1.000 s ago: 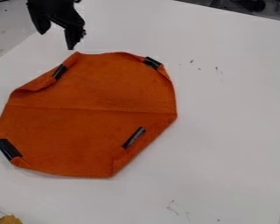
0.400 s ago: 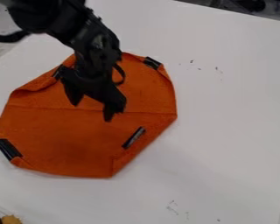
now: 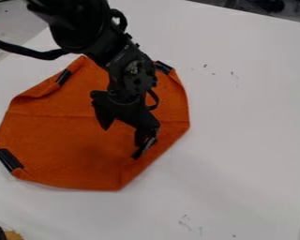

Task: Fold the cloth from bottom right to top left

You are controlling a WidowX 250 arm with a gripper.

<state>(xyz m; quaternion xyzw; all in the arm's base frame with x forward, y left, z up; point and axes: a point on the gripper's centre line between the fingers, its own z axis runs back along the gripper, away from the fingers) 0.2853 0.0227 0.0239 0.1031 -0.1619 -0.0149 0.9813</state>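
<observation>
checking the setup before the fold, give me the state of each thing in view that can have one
cloth, spread out, corners turned in, a crease running across it, not yet folded over
strips, one at each turned-in corner, the bottom right one partly hidden by the gripper
gripper, open, over the cloth, one finger by the bottom right strip
table, marked with a few small dark scuffs
</observation>
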